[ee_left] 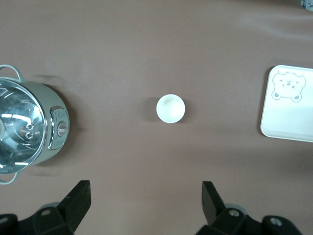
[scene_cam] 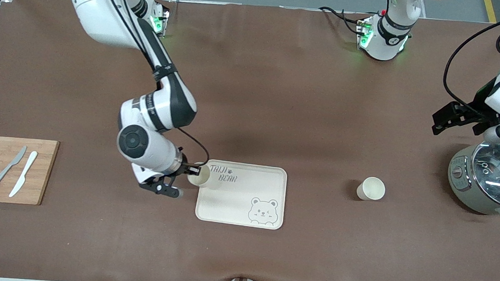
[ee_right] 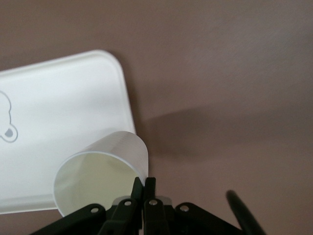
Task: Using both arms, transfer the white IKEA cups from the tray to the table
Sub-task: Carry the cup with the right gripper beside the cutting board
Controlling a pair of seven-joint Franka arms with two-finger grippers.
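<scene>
My right gripper is shut on the rim of one white IKEA cup. It holds the cup tilted over the corner of the bear tray toward the right arm's end. In the right wrist view the fingers pinch the cup's wall above the tray's edge. The other white cup stands upright on the table between the tray and the pot; it also shows in the left wrist view. My left gripper is open and empty, high over the table beside the pot, its jaws wide apart.
A grey-green pot with a glass lid stands at the left arm's end, also in the left wrist view. A wooden cutting board with two lemon slices and two knives lies at the right arm's end.
</scene>
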